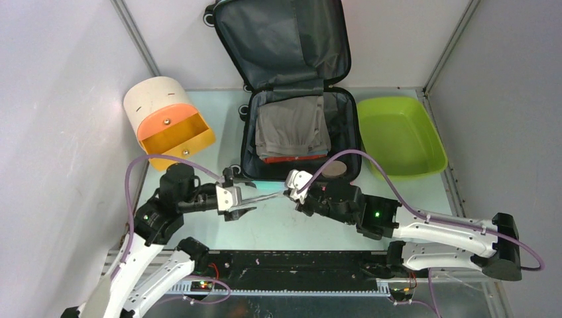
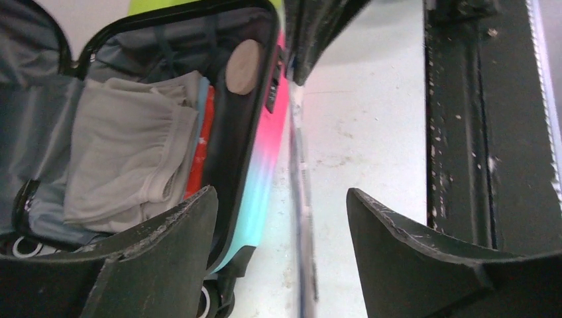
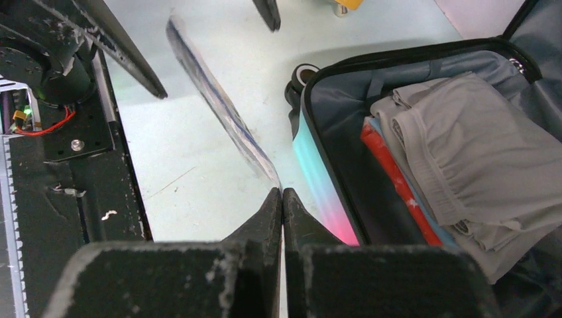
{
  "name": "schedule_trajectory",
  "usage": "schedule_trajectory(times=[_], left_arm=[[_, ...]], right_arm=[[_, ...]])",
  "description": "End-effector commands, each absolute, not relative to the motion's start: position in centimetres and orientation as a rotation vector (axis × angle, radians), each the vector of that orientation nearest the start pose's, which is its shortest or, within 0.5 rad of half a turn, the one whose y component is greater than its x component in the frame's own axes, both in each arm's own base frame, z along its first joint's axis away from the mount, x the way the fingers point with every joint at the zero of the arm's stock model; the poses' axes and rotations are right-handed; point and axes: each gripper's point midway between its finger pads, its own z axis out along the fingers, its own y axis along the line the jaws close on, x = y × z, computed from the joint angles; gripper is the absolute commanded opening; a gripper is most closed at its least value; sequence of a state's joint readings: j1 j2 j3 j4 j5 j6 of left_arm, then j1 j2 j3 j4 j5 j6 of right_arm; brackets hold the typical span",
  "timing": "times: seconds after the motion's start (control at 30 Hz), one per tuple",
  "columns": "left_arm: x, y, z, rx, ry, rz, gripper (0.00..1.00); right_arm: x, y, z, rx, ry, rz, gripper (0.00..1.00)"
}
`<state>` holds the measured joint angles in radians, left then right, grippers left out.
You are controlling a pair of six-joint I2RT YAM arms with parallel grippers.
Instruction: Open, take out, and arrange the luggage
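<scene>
The luggage (image 1: 278, 40) lies open just beyond both grippers. Its lid stands up against the back wall, and its pink-to-teal near side is just past their fingertips. A lime-green tub (image 1: 397, 136) sits beyond the right gripper (image 3: 283, 193) and off to its right, touching or nearly touching the case. A cream-and-orange cylinder (image 1: 166, 116) lies on its side beyond the left gripper (image 1: 250, 199), off to its left and apart from the case. Folded grey clothes (image 1: 293, 126) fill the lower shell ahead of the grippers, with a red item (image 3: 391, 172) showing under their near edge. The right gripper's fingers are pressed together on one end of a thin flat strip (image 3: 219, 106). The strip runs across to the left gripper, whose fingers stand wide on either side of it without touching it. A small tan disc (image 2: 242, 66) leans in the shell's corner nearest the right gripper.
</scene>
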<state>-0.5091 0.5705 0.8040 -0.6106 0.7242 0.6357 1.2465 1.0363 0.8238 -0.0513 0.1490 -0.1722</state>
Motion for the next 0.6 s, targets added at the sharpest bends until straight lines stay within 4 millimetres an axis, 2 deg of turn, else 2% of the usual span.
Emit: schedule_trajectory(times=[0.0, 0.07, 0.13, 0.2, 0.23, 0.3, 0.57], left_arm=[[12.2, -19.5, 25.2, 1.567, 1.219, -0.651, 0.78], [11.8, -19.6, 24.8, 1.595, 1.242, -0.672, 0.77], [12.3, -19.7, 24.4, 1.589, 1.283, -0.657, 0.72], [12.9, -19.6, 24.0, 1.583, 1.311, -0.624, 0.6], [13.3, -19.6, 24.1, 1.571, 1.321, -0.605, 0.5], [13.7, -19.7, 24.0, 1.55, 1.331, -0.597, 0.39], [14.8, -19.7, 23.8, 1.527, 1.405, -0.581, 0.02]], right_arm=[[14.0, 34.2, 28.0, -1.091, 1.417, 0.668, 0.0], [13.9, 34.3, 28.1, -1.088, 1.414, 0.667, 0.0], [13.9, 34.4, 28.2, -1.086, 1.412, 0.663, 0.0], [13.8, 34.5, 28.2, -1.084, 1.41, 0.662, 0.0], [13.9, 34.5, 28.3, -1.08, 1.41, 0.66, 0.0], [13.8, 34.6, 28.3, -1.081, 1.409, 0.659, 0.0], [13.9, 34.2, 28.7, -1.059, 1.408, 0.65, 0.0]])
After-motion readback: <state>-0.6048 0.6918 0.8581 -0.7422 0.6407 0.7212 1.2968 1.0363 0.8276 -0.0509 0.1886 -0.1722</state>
